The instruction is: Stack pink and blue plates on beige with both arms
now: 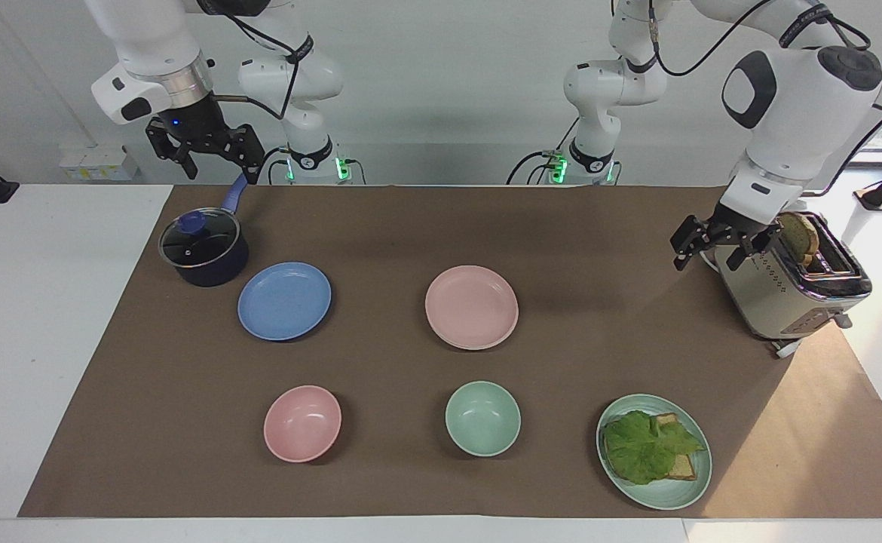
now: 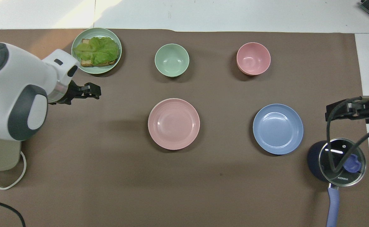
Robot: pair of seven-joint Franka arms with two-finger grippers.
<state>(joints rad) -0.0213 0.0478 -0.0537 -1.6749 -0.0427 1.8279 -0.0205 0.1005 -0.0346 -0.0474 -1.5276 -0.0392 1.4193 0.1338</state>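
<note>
**Facing view: both claws up and empty, blue plate not yet stacked**

1. Left claw (image 1: 712,249): hangs over the bench (image 1: 411,226) near the toaster (image 1: 769,294), jaws spread wide, holding nothing. This keeps the middle of the bench free of that arm.
2. Right claw (image 1: 203,154): hangs above the handle of the pot (image 1: 203,249), jaws spread, holding nothing. Judged to be waiting; the blue plate (image 1: 284,301) lies at its end, so that plate falls to this arm.
3. Pink plate (image 1: 471,307): flat at mid-bench, well apart from the blue plate. The beige plate is not separately visible; it may lie beneath the pink one, but this cannot be confirmed.
4. Inventory:
   - Arms: two.
   - Plates visible: three, namely pink, blue, and a green plate (image 1: 701,483) carrying a lettuce sandwich.
   - Bowls: two, namely a pink bowl (image 1: 302,423) and a green bowl (image 1: 482,418), both farther from the robots than the pink and blue plates.
   - Pot with lid: one.
   - Toaster: one, with one slice in it.
</note>
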